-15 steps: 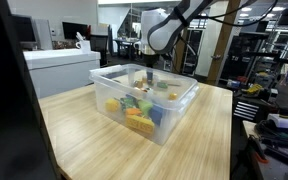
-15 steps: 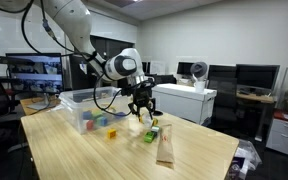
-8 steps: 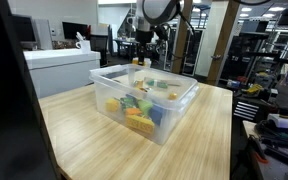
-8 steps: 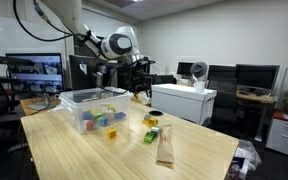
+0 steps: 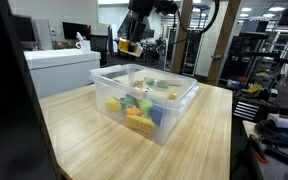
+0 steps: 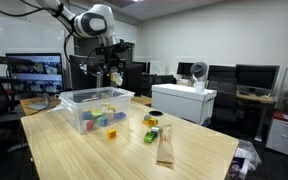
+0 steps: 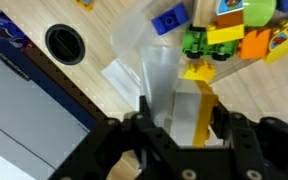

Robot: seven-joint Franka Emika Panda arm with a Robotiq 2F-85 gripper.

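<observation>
My gripper point(image 7: 184, 125) is shut on a small white block with a yellow side point(image 7: 189, 112). In both exterior views the gripper point(image 5: 131, 45) point(image 6: 112, 76) hangs high above the far end of a clear plastic bin point(image 5: 176, 108) point(image 6: 76, 100) that stands on the wooden table. The bin holds several coloured toy bricks. The wrist view looks down on a corner of the bin point(image 7: 134, 45), with a green toy point(image 7: 209, 42) and a blue brick point(image 7: 167, 20) inside it.
On the table beside the bin lie a green and yellow toy point(image 6: 151, 129), a brown bag point(image 6: 165, 148) and a small yellow block point(image 6: 111, 134). A black cable hole point(image 7: 64, 43) is set in the tabletop. Desks, monitors and shelving surround the table.
The arm has risen from the toys on the table and swung over to above the bin, carrying the white and yellow block with it.
</observation>
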